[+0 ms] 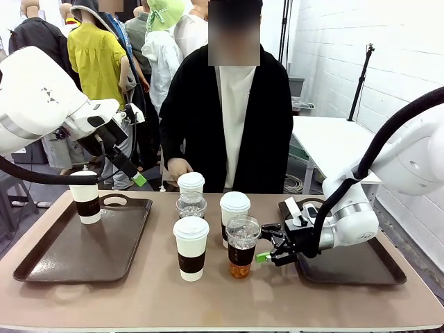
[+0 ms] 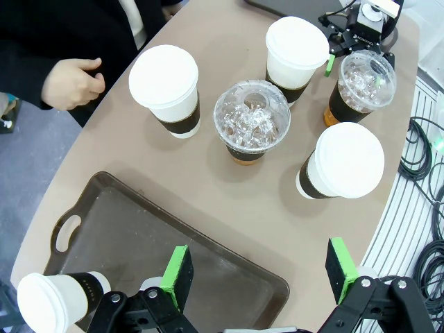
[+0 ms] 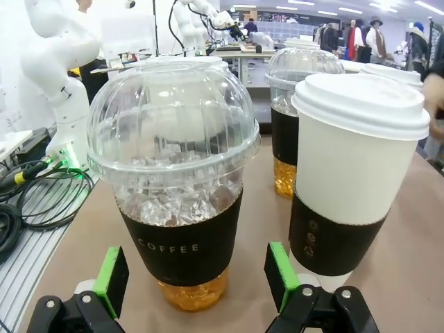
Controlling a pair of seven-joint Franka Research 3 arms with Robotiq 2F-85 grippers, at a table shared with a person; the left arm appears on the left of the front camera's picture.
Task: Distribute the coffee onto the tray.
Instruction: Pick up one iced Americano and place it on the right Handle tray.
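Note:
The coffee stands mid-table as several cups. Three are white lidded paper cups with brown sleeves (image 1: 191, 247) (image 1: 234, 211) (image 1: 191, 183). Two are clear dome-lidded iced cups (image 1: 243, 248) (image 1: 191, 205). One more white cup (image 1: 87, 198) stands upright on the left tray (image 1: 48, 260). My right gripper (image 1: 267, 244) is open, low on the table just right of the front iced cup (image 3: 177, 173), which sits ahead between the green pads (image 3: 111, 277). My left gripper (image 1: 132, 170) is open with nothing between its fingers. It hangs above the left tray's (image 2: 139, 236) far right corner.
A second brown tray (image 1: 361, 267) lies at the right under my right arm. A person stands across the table with a hand (image 1: 179, 166) resting at its far edge. A white cup (image 3: 354, 173) stands close beside the iced cup.

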